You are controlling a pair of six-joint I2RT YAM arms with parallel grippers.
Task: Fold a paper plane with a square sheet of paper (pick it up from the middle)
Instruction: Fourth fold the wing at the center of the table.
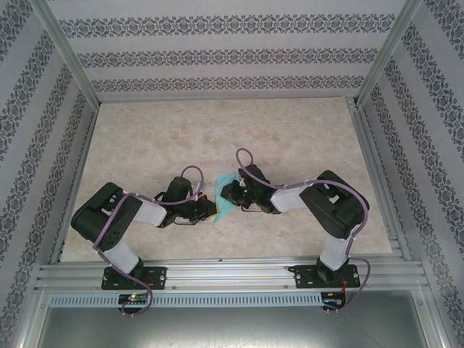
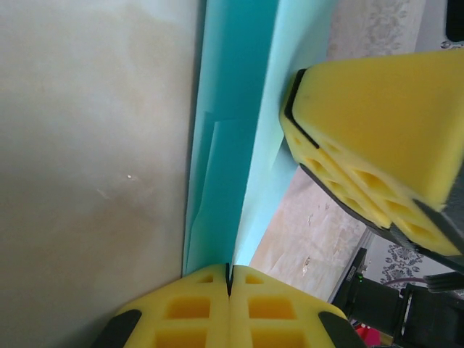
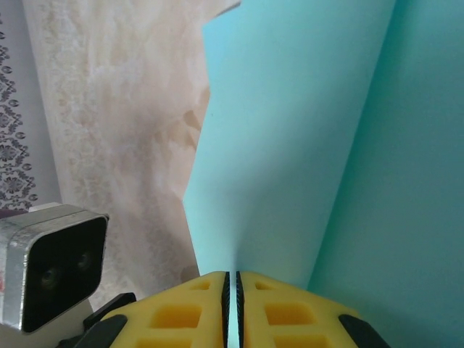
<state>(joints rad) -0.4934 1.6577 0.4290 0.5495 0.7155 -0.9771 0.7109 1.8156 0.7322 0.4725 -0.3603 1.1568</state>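
From above, my left claw [image 1: 209, 209] and my right claw [image 1: 230, 193] meet nose to nose over the middle of the table [image 1: 145, 138]. The square sheet of paper [image 1: 225, 204] stands between them as a narrow turquoise strip.

At my left wrist, the yellow pads are pressed fully together on the sheet's lower edge. The paper shows overlapping layers with a crease running away from me, and one right finger sits alongside it.

At my right wrist, the pads are nearly closed, with the paper's flat face showing through the thin slit.

I judge this is mid-fold, with the left claw holding the sheet and the right one over it without gripping. The next move calls for matched edges and gentle, even tension so that nothing tears.
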